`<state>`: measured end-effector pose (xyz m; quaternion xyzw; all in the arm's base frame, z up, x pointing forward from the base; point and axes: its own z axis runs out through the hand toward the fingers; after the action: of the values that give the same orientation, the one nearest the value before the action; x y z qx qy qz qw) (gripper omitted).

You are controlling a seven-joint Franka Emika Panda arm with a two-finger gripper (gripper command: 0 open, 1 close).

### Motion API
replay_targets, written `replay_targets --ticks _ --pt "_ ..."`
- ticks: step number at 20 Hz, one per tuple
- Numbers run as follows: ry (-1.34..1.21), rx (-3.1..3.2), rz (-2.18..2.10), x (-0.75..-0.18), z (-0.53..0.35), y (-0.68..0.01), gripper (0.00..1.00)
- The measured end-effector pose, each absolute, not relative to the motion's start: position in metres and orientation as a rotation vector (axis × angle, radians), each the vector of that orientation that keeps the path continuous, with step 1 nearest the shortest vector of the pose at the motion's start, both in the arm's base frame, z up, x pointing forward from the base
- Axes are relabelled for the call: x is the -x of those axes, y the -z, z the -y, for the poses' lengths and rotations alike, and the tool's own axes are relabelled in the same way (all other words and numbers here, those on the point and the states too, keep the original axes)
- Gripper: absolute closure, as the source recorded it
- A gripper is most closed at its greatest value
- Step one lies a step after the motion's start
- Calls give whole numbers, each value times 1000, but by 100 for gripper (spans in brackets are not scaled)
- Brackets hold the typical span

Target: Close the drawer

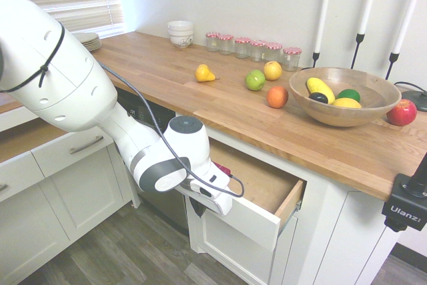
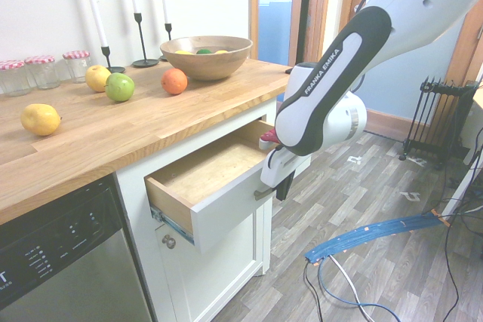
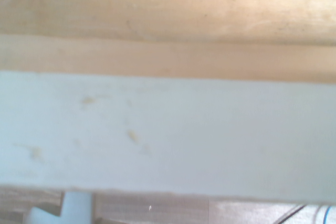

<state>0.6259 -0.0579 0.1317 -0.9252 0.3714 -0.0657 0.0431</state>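
Well, the gripper [image 2: 284,186] is pressed together and points down, just outside the front of the drawer [image 2: 230,205]. It is very near the silver handle [image 2: 263,194], but I can't tell if it touches it. The drawer is under the wood counter [image 2: 128,122], beside the dishwasher [image 2: 79,254], and it is pulled well out. You can see its pale wood bottom. So the job is not done, and I think the next step is to push the front straight in.

A few things could go wrong. If the tips push low or off to one side, they could slip off the flat front. They could bump the handle too, and get stuck on it. The drawer is wide, so a push far from its middle could make it go in crooked and rub on its metal rail [image 2: 172,224]. If the arm [image 2: 336,81] is too low, the part over the drawer could hit the counter's edge as the drawer goes in. A hard shove could bang it shut and shake the counter. Then the round orange [image 2: 174,81] might roll, but the wooden bowl [image 2: 215,65] looks steady. A soft push might leave a gap.
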Motion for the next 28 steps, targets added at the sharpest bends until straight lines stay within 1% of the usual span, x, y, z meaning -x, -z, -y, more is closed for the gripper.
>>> replay_targets --ticks 13,28 --pt "242 2824 -1169 -692 56 -127 100" --pt "320 2812 -1185 -748 53 -122 100"
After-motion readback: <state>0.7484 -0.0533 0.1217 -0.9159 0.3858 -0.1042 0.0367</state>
